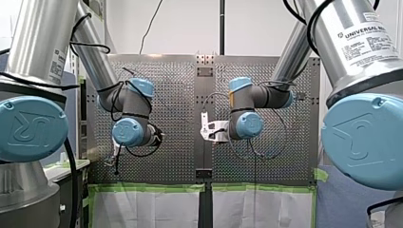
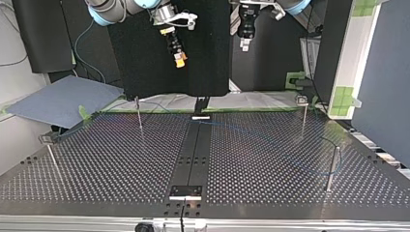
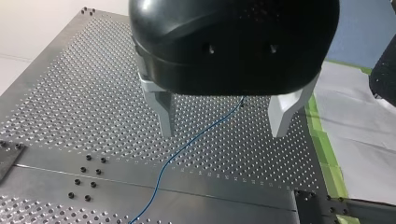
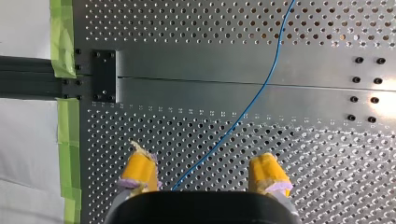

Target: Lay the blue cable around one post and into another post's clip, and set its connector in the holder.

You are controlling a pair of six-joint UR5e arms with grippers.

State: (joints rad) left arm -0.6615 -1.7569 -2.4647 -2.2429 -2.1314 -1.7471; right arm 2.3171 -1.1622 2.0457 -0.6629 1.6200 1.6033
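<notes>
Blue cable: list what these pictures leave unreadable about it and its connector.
- Left wrist view: blue cable passes behind my left gripper's black body; the rest is cut off by the edge.
- Right wrist view: it vanishes under my right gripper's body.
- Top view: too thin and faint to tell whether it touches the near post at the view's right.
- Connector: found in no view.

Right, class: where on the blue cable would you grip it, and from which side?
Probably the straight run of blue cable lying flat below my left gripper. Come down from above, open fingers straddling it: it is thin and flat on the table, so sideways offers nothing.
</notes>
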